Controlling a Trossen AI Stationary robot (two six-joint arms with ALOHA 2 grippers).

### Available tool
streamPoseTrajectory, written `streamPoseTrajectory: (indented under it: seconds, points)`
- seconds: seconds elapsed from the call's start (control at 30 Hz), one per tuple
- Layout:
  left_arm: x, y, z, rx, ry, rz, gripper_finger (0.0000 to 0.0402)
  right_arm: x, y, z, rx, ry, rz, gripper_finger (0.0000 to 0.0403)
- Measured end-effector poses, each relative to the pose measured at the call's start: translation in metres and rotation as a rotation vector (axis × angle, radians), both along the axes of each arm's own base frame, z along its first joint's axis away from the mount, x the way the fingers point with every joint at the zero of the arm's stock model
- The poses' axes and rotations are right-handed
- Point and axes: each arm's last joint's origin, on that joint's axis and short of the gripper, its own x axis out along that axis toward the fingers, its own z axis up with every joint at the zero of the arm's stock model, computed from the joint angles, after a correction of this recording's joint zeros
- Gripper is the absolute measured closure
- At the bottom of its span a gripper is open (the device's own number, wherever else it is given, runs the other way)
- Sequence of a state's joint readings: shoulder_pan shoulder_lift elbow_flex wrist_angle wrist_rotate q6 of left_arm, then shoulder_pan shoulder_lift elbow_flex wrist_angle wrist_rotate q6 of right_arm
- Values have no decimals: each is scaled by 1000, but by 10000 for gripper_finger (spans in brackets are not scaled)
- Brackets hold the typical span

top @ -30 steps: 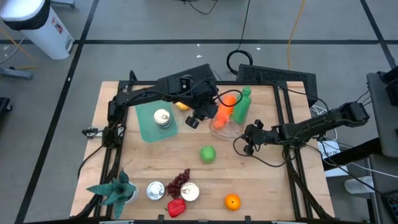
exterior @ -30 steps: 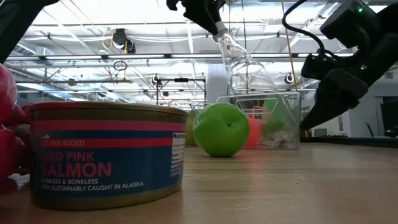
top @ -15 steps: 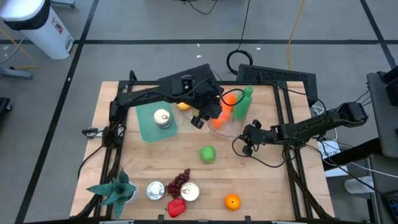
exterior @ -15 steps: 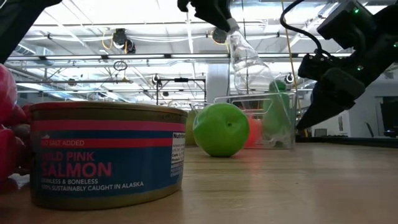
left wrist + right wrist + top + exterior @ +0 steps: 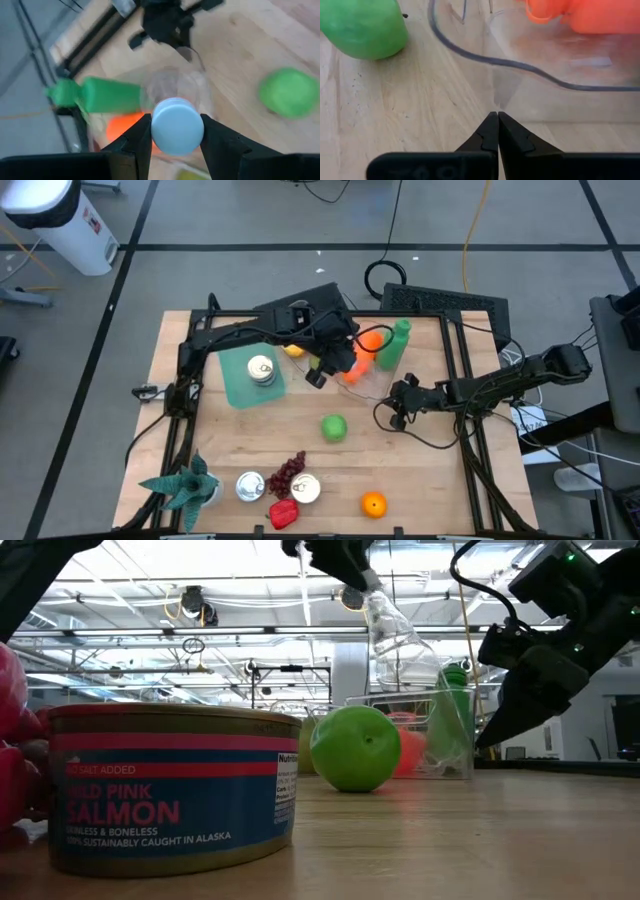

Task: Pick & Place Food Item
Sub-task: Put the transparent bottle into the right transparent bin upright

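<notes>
Left gripper (image 5: 176,131) is pinching a clear plastic bottle with a white cap (image 5: 177,125), holding it tilted over the clear plastic bin (image 5: 415,735). Right gripper (image 5: 498,125), fingers pressed together, is hovering near the bin's bench-side wall; round green apple (image 5: 364,26) is lying beside it.

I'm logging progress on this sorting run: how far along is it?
Done: an orange bottle and a green bottle already sit in the clear bin. In hand: the left claw grips a clear bottle by its white cap above that bin. Left: the green apple, orange, grapes and cans remain on the table. The right claw waits shut beside the bin.
</notes>
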State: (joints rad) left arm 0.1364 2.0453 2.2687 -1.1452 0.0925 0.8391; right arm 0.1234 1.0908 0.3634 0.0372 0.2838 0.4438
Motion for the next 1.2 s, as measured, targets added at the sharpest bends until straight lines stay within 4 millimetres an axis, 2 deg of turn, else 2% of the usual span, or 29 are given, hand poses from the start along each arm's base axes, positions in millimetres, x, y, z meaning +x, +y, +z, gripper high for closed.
streamPoseTrajectory:
  seconds: [0.13,0.27,0.47,0.93,1.2]
  points:
    - [-10,0,16,-2,12,16,254,0,0,0,1,0,1,403]
    - [-17,1,22,7,23,24,254,0,0,0,2,-2,2,403]
    - [-19,9,21,-4,39,43,254,1,0,1,5,-13,-2,403]
    - [-16,13,25,-27,-28,48,252,1,0,1,9,-21,-4,403]
    - [-12,13,20,-39,-12,54,215,1,0,1,9,-21,-4,403]
